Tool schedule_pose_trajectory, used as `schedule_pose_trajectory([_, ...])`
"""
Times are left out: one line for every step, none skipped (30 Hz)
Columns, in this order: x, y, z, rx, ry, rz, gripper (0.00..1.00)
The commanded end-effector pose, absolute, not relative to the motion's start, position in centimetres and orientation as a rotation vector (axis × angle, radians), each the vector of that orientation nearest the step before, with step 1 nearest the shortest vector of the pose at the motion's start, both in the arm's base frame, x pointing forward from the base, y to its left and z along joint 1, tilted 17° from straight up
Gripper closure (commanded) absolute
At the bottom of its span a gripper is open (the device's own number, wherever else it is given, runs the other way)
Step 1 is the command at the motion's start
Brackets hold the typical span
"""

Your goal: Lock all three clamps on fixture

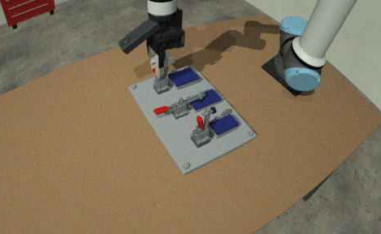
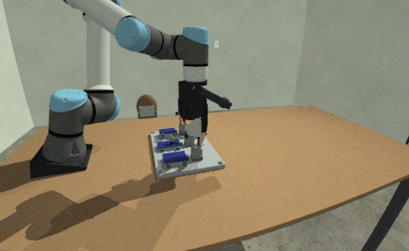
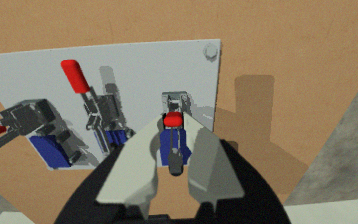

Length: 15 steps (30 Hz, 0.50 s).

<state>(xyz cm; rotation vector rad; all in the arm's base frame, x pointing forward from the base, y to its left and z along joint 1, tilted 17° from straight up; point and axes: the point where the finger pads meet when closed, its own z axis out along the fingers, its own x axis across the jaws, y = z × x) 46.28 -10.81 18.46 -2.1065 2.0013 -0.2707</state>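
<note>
Wrist view: gripper clenched on the red handle of the far clamp, pale fingers flanking it on both sides, handle close to upright. Straight below, blue part beside that clamp's base, all bolted to the grey plate on the brown table.

Off to one side of the gripper, middle clamp with its red handle lying nearly flat, pointing away from its blue part. Beyond it, furthest from the gripper, third clamp with handle raised.

Judged handling: rigid metal linkage, no give; resistance likely climbing to a peak, then dropping off sharply into a hard stop. Red grip probably smooth, so slipping possible under a sideways load. Best hold high on the red grip, far from the pivot, for leverage; push along the handle's arc, not across it. Nothing fragile, yet a short push would probably leave the bar off the part.
</note>
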Motion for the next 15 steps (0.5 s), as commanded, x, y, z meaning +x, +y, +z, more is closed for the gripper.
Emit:
schedule_pose_trajectory([46.36, -10.82, 18.53, -2.106, 2.001, -0.273, 1.0])
schedule_pose_trajectory([46.36, -10.82, 18.53, -2.106, 2.001, -0.273, 1.0])
schedule_pose_trajectory([46.36, -10.82, 18.53, -2.106, 2.001, -0.273, 1.0])
schedule_pose_trajectory([46.36, -10.82, 18.53, -2.106, 2.001, -0.273, 1.0])
schedule_pose_trajectory([46.36, -10.82, 18.53, -2.106, 2.001, -0.273, 1.0])
schedule_pose_trajectory([46.5, -10.81, 18.55, -2.106, 2.001, -0.273, 1.0])
schedule_pose_trajectory([46.66, -10.8, 18.58, -2.106, 2.001, -0.273, 1.0])
schedule_pose_trajectory([46.83, -10.79, 18.6, -2.106, 2.0, -0.273, 1.0])
schedule_pose_trajectory([46.99, -10.79, 18.63, -2.106, 2.0, -0.273, 1.0])
schedule_pose_trajectory([47.16, -10.78, 18.66, -2.106, 2.0, -0.273, 1.0])
schedule_pose_trajectory([47.16, -10.78, 18.66, -2.106, 2.0, -0.273, 1.0])
schedule_pose_trajectory([47.16, -10.78, 18.66, -2.106, 2.0, -0.273, 1.0])
schedule_pose_trajectory([47.16, -10.78, 18.66, -2.106, 2.0, -0.273, 1.0])
schedule_pose_trajectory([47.16, -10.78, 18.66, -2.106, 2.0, -0.273, 1.0])
schedule_pose_trajectory([47.16, -10.78, 18.66, -2.106, 2.0, -0.273, 1.0])
